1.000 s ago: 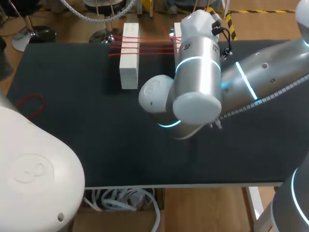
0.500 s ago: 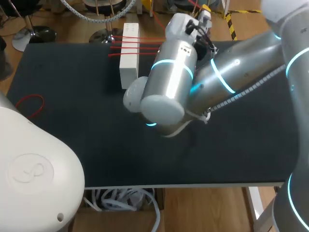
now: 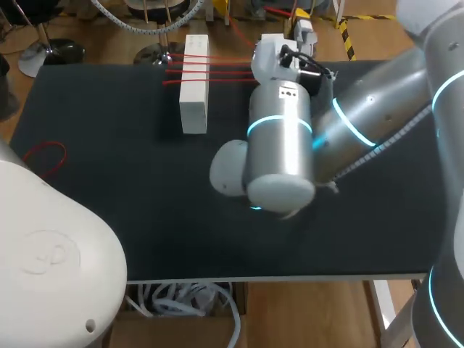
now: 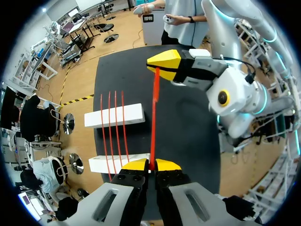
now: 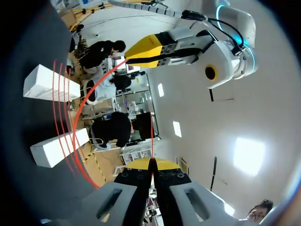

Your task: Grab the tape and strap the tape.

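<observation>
Pinching the red tape point(image 4: 154, 117) in the left hand point(image 4: 151, 165). Clamping its other end in the right hand point(image 4: 157, 67), near white blocks point(image 4: 114, 115) on the dark surface point(image 4: 188, 127).

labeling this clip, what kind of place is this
Probably a robot test bench: a black table, two white blocks strung with red bands, and the left gripper and right gripper holding another band between them.

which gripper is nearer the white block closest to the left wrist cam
Left. The left gripper is beside the end of the near block, shut on the red band. The right gripper holds the band's other end ahead, beyond the far block.
</observation>
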You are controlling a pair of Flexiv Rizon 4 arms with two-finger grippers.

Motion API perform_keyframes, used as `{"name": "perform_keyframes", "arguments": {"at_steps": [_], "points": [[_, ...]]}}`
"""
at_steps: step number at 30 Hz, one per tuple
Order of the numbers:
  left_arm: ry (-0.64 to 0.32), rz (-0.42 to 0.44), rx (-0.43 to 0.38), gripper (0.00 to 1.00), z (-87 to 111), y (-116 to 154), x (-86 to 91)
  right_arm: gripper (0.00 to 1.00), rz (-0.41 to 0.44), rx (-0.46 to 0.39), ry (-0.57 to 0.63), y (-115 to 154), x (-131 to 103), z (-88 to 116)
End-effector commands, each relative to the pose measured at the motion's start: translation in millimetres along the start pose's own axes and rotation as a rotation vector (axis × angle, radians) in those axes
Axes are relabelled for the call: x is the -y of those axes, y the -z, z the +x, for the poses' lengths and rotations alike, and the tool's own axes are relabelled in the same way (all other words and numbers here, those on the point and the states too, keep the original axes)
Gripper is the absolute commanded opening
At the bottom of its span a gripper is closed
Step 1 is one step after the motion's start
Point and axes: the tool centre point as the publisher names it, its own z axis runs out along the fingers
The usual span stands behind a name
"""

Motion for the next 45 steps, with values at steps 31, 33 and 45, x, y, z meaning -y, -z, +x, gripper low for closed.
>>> {"name": "perform_keyframes", "arguments": {"at_steps": [31, 33, 45], "points": [[0.001, -0.003, 0.000, 0.00, 0.6, 0.7, 0.4, 0.00, 0.018, -0.119, 0.194, -4.7, -56.6, -9.4], [0.001, -0.003, 0.000, 0.00, 0.6, 0.7, 0.4, 0.00, 0.024, -0.112, 0.207, -5.5, -57.8, -6.8], [0.001, -0.003, 0.000, 0.00, 0.6, 0.7, 0.4, 0.00, 0.047, -0.108, 0.251, -9.3, -64.9, 3.2]]}}
